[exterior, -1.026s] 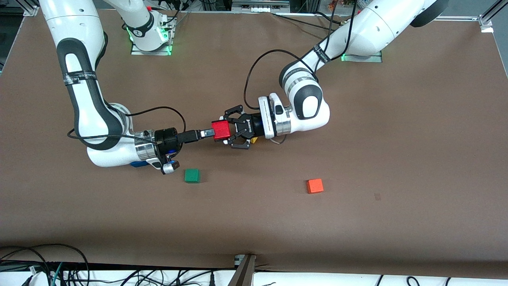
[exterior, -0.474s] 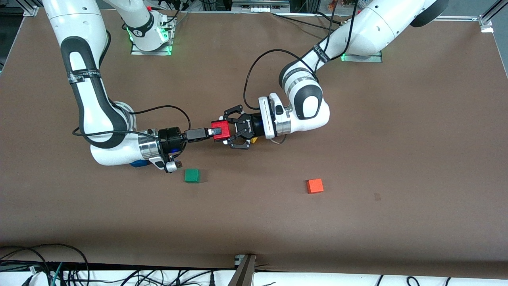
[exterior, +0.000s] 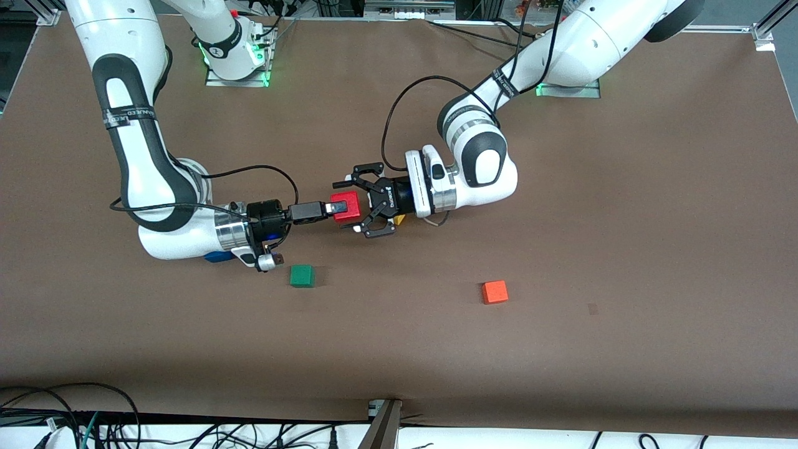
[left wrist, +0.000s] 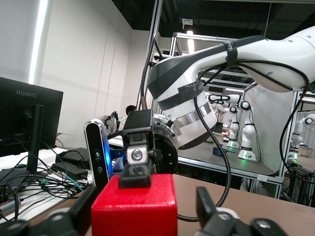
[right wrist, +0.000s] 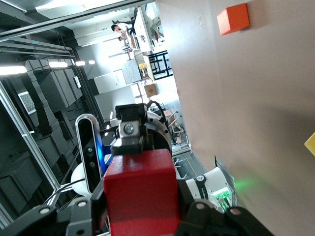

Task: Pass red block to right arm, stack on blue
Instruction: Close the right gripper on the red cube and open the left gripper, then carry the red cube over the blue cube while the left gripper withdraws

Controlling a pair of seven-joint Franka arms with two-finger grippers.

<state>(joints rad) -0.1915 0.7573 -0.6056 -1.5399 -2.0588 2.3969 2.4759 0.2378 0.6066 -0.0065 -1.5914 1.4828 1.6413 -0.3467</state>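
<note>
The red block [exterior: 349,204] is in the air over the table's middle, between both grippers. My right gripper [exterior: 330,209] is shut on the red block; in the right wrist view its own jaws [right wrist: 140,206] press both sides of the block [right wrist: 140,187]. My left gripper [exterior: 344,206] is open, its fingers spread around the block with gaps showing in the left wrist view [left wrist: 140,216]. There the right gripper's finger [left wrist: 135,164] lies on the block [left wrist: 134,206]. The blue block [exterior: 217,257] is mostly hidden under the right arm's wrist.
A green cube [exterior: 302,275] lies nearer the front camera than the right gripper. An orange-red cube [exterior: 495,292] lies toward the left arm's end, also in the right wrist view [right wrist: 233,18]. A yellow cube [exterior: 399,219] peeks out under the left gripper.
The right gripper moved onto the red block and shut on it. The left gripper's fingers then spread open and let go of the block.
</note>
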